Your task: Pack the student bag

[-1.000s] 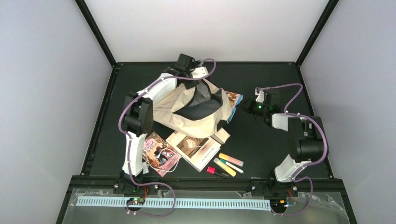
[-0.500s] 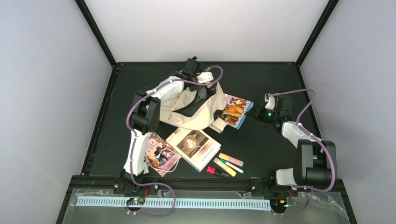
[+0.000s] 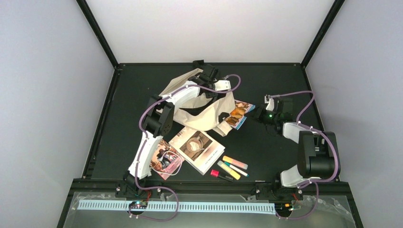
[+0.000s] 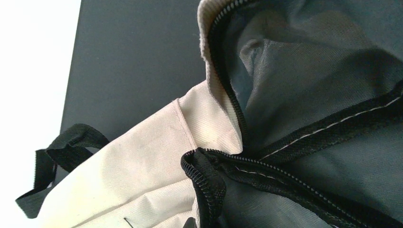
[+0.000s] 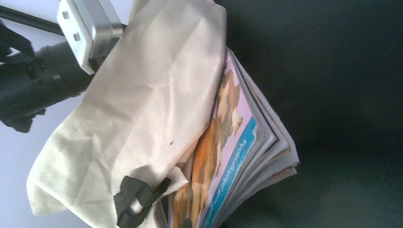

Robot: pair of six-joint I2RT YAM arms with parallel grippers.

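Observation:
The cream student bag (image 3: 202, 111) lies crumpled at the back middle of the table. My left gripper (image 3: 210, 77) is shut on its dark zipper rim (image 4: 209, 183) and holds the opening up, so the grey lining (image 4: 304, 95) shows. My right gripper (image 3: 259, 113) is shut on the near edge of a photo book (image 3: 237, 113) with an orange animal cover. The book (image 5: 237, 142) lies right of the bag, its left part under the bag's cloth (image 5: 138, 109). A black strap buckle (image 5: 135, 194) hangs beside the book.
A coffee-cover book (image 3: 197, 148) and a pink-cover book (image 3: 164, 159) lie near the left arm. Several highlighters (image 3: 233, 166) and a red marker (image 3: 216, 174) lie at the front middle. The back wall rail is close behind the left gripper.
My left gripper has moved a little right with the bag's rim, pulling the bag's cloth. My right gripper has drawn the photo book out to the right of the bag.

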